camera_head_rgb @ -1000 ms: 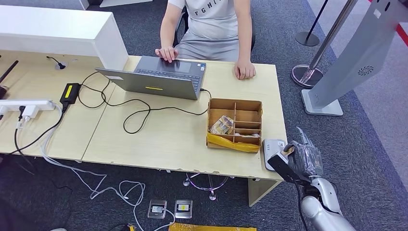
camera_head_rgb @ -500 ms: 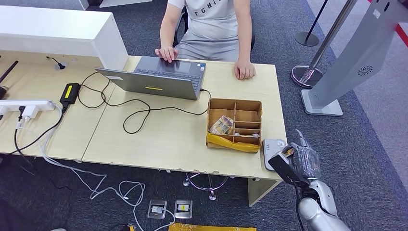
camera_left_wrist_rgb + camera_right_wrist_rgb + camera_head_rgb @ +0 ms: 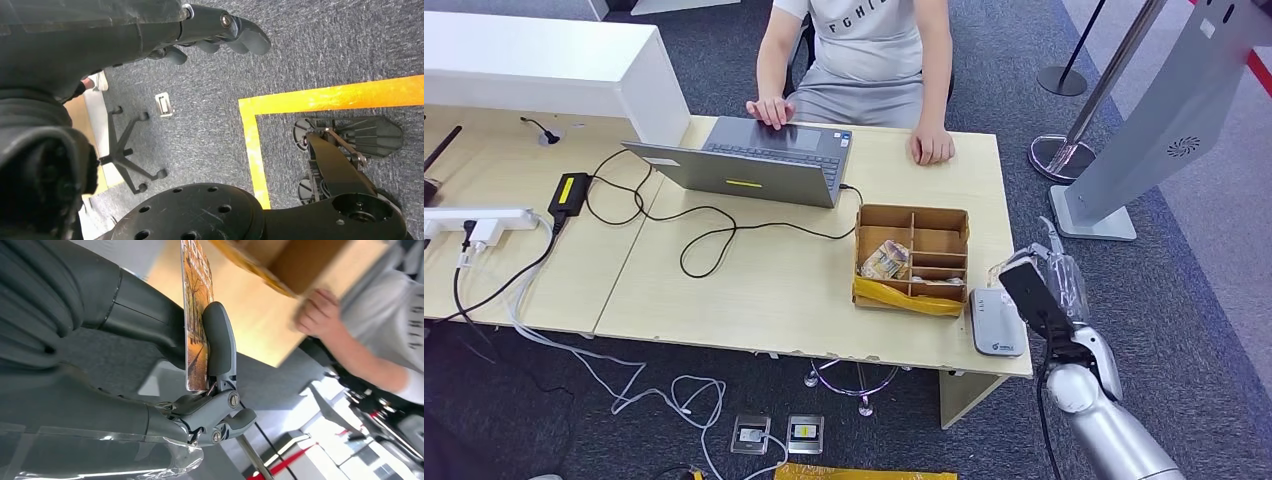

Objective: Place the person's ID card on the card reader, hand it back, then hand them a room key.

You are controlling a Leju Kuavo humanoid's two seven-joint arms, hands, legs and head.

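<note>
In the head view, the right robot hand (image 3: 1046, 288) is seen raised just beyond the right end of the pale wooden surface (image 3: 754, 290), with a card (image 3: 1007, 268) held in it. The white card reader (image 3: 996, 321) lies flat on the surface just beside and below that robot hand, toward the robot's left, its long axis running away from the robot. A brown divided box (image 3: 913, 258) sits just past the reader. A person is seated at the far side, one hand (image 3: 932, 147) resting on the surface well ahead of the robot hand, so a hand-back would likely call for a reach forward and left. In the left wrist view, the left robot hand (image 3: 215, 31) is shown hanging over grey carpet, fingers curled with nothing held. In the right wrist view, the card (image 3: 196, 315), printed in orange and brown, is pinched edge-on between the thick thumb and a darker finger, its long axis pointing toward the surface and box.
</note>
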